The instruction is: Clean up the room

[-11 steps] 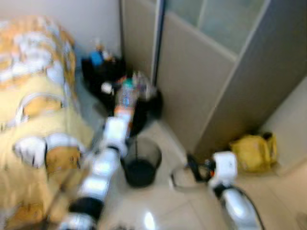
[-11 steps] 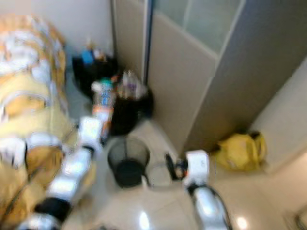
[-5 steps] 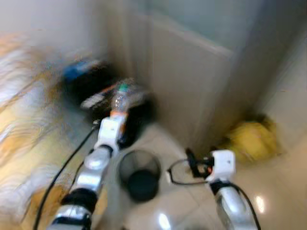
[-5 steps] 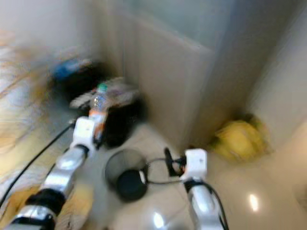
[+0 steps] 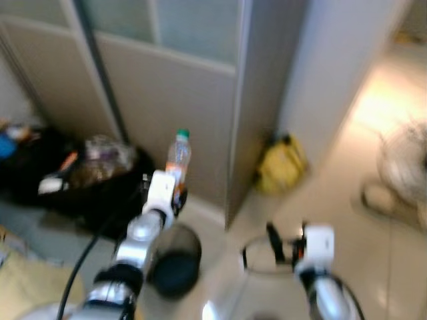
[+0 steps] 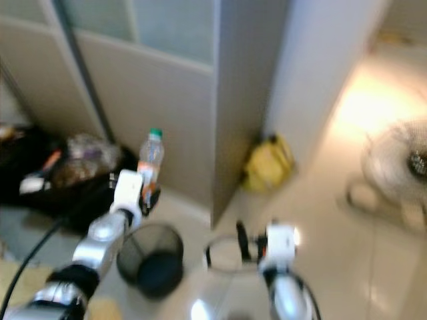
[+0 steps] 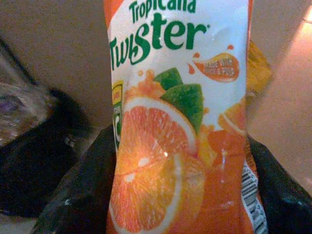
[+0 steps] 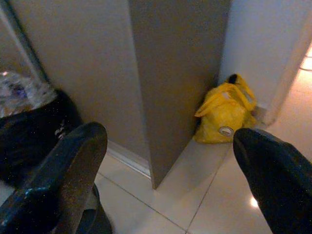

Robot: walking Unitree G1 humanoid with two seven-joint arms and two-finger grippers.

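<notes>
Compared with half a second ago, the head view has swung away from the yellow bedding. The wardrobe corner now sits mid-picture, and a white floor fan (image 6: 395, 167) shows at the far right on the lit tile. Relative to the arm, the bottle is unchanged.

The left gripper (image 5: 175, 192) is clamped on a Tropicana Twister bottle (image 5: 178, 155) at its orange label. The bottle stands upright with its long axis vertical and its green cap on top, held in the air in front of the beige wardrobe panel (image 5: 167, 107).

The black mesh wastebasket (image 6: 151, 259) stands on the floor below and just beside the left forearm. Black bags (image 5: 80, 183) stuffed with rubbish lie to the robot's left against the wardrobe. A yellow bag (image 8: 224, 115) sits in the corner past the wardrobe's grey end panel.

The right gripper (image 8: 165, 161) hangs low over the tile with its fingers spread wide apart and nothing between them.
</notes>
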